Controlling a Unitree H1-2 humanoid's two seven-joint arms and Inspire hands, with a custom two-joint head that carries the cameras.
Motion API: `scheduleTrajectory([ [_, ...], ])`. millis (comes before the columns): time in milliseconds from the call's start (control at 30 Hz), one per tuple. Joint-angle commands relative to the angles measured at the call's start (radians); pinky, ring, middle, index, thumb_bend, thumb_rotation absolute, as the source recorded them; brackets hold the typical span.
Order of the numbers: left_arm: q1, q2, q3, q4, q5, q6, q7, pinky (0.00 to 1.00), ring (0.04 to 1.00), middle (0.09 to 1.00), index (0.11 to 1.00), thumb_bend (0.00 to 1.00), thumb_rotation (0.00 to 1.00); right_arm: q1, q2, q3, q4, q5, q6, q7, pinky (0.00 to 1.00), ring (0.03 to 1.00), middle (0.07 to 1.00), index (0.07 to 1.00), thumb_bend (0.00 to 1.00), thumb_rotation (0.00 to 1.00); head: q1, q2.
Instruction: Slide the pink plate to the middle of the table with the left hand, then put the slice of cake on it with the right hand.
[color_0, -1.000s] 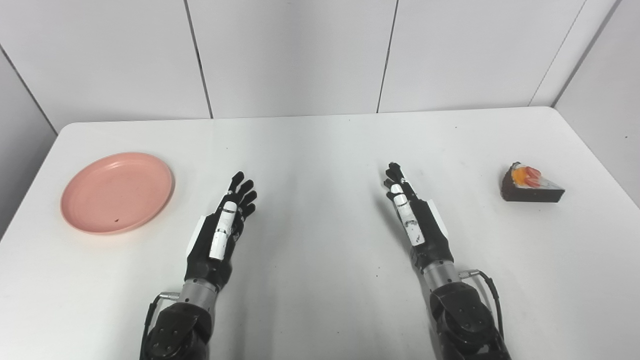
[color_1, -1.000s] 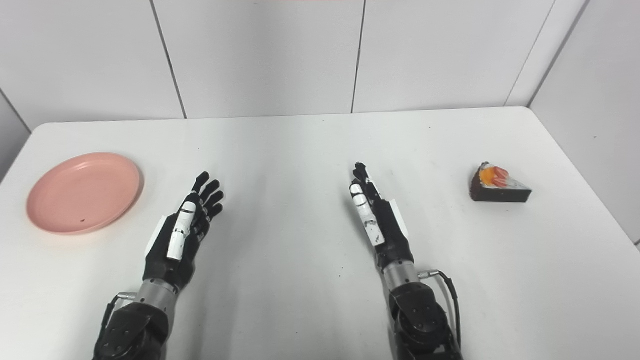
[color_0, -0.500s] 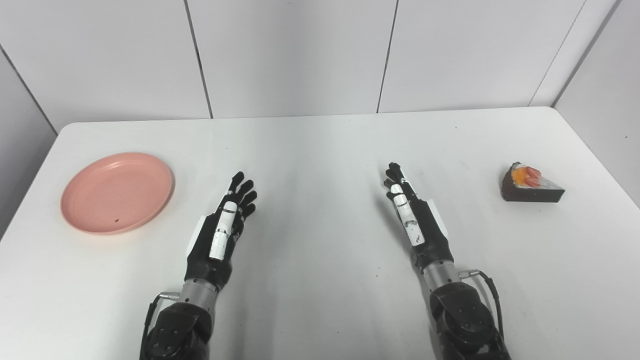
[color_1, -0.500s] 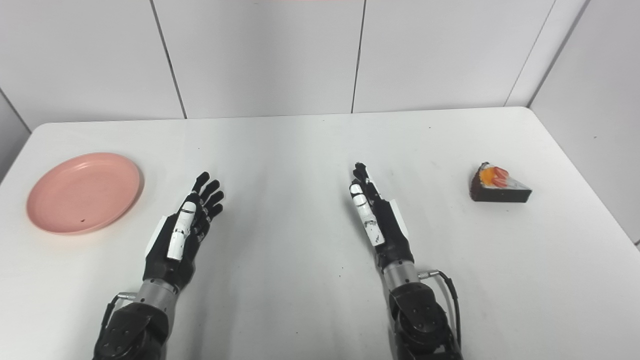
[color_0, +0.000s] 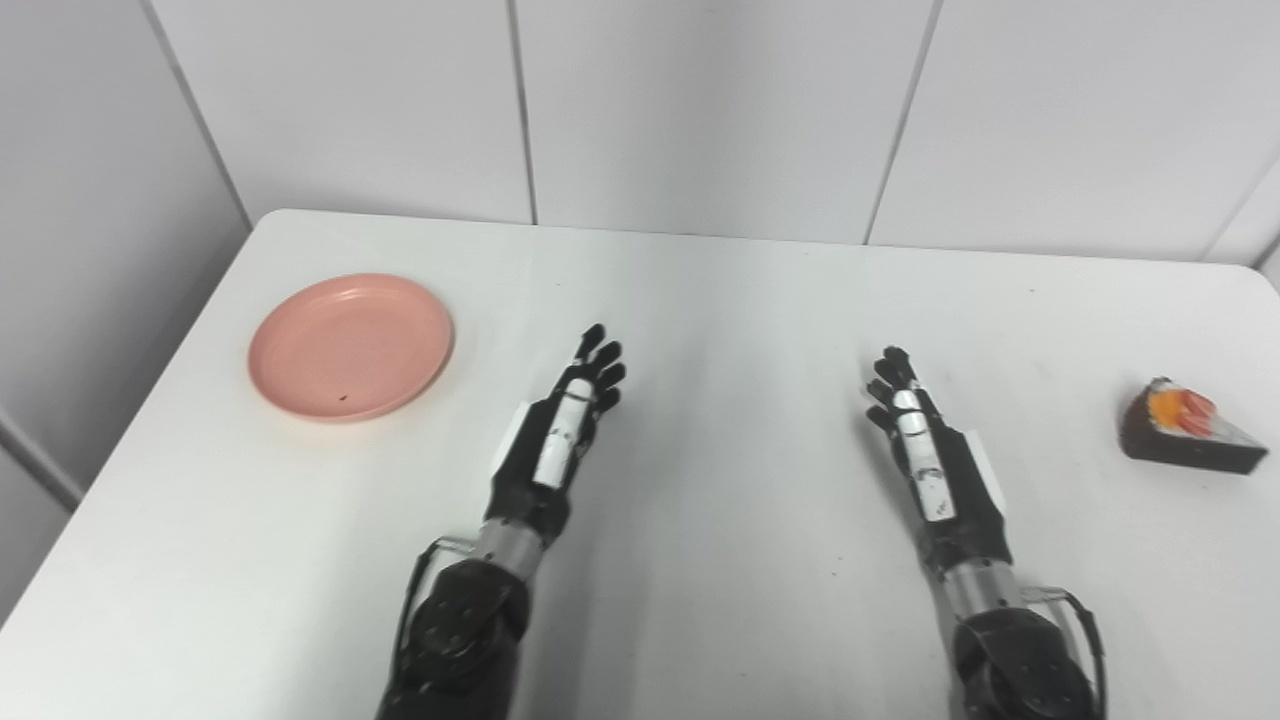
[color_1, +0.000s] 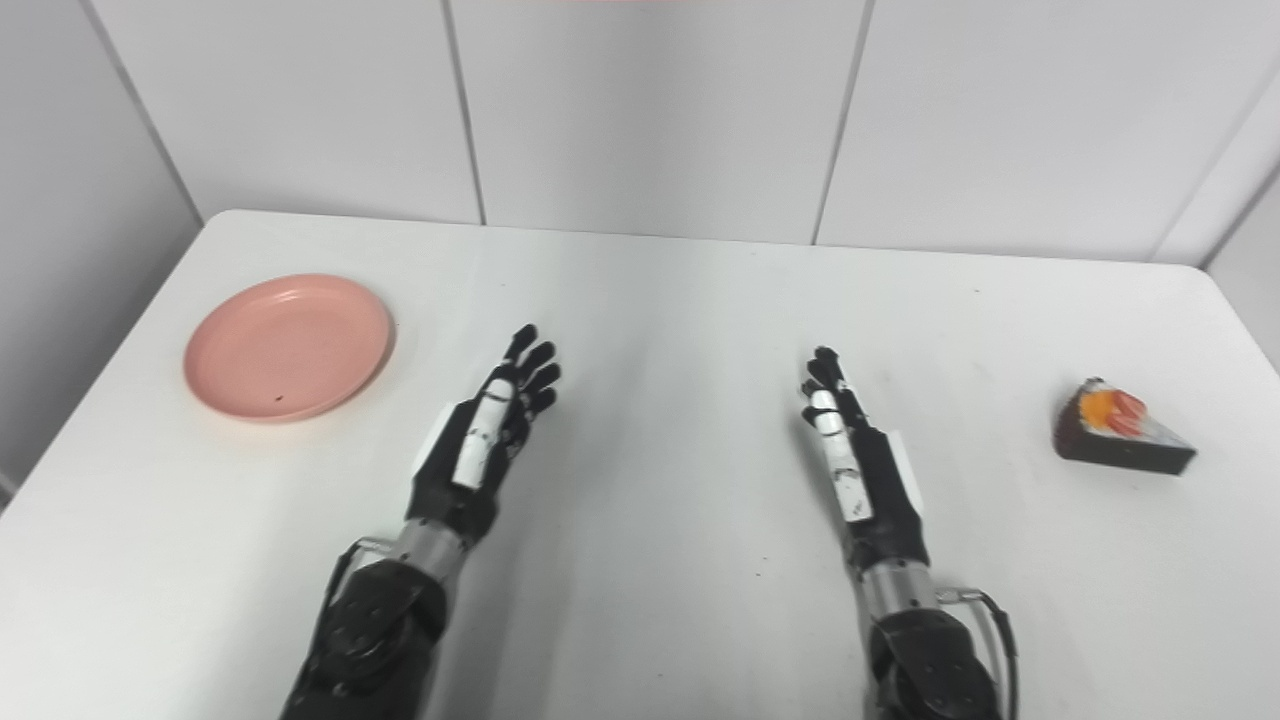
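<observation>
A pink plate (color_0: 351, 345) lies empty at the left side of the white table (color_0: 720, 300). A slice of dark cake with orange and red topping (color_0: 1186, 430) sits near the table's right edge. My left hand (color_0: 560, 435) is open, fingers straight, held edge-up to the right of the plate and apart from it. My right hand (color_0: 925, 460) is open the same way near the middle-right, well left of the cake. Both hands hold nothing.
White wall panels stand behind the table's far edge. The table's left edge (color_0: 150, 400) runs close to the plate, with a grey wall beside it. Bare tabletop lies between the two hands.
The whole picture has shifted: the camera turned left, so plate, hands and cake sit further right in view. The hands and the objects themselves have not visibly moved.
</observation>
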Motion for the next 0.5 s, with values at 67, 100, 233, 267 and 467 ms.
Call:
scheduleTrajectory([
  [67, 0.017, -0.013, -0.013, 0.098, 0.023, -0.047, 0.006, 0.96, 0.96, 0.976, 0.976, 0.4, 1.0, -0.002, -0.016, -0.02, 0.092, 0.04, -0.1, 0.033, 0.96, 0.948, 0.961, 0.963, 0.3, 1.0, 0.013, -0.018],
  [100, 0.017, -0.014, -0.013, 0.102, 0.026, -0.049, 0.007, 0.96, 0.96, 0.976, 0.976, 0.4, 1.0, -0.003, -0.018, -0.022, 0.1, 0.042, -0.107, 0.036, 0.96, 0.948, 0.961, 0.964, 0.3, 1.0, 0.013, -0.018],
  [233, 0.013, -0.022, -0.011, 0.114, 0.031, -0.047, 0.011, 0.96, 0.96, 0.977, 0.975, 0.39, 1.0, -0.002, -0.024, -0.026, 0.117, 0.04, -0.128, 0.04, 0.97, 0.955, 0.967, 0.968, 0.28, 1.0, 0.036, -0.036],
  [267, 0.012, -0.022, -0.011, 0.114, 0.03, -0.046, 0.011, 0.96, 0.961, 0.978, 0.976, 0.39, 1.0, -0.003, -0.025, -0.026, 0.121, 0.038, -0.133, 0.041, 0.97, 0.959, 0.97, 0.97, 0.27, 1.0, 0.036, -0.036],
  [467, 0.009, -0.026, -0.012, 0.125, 0.038, -0.052, 0.014, 0.96, 0.958, 0.974, 0.971, 0.4, 1.0, -0.005, -0.038, -0.034, 0.16, 0.042, -0.158, 0.049, 0.97, 0.961, 0.968, 0.977, 0.3, 1.0, 0.041, -0.039],
])
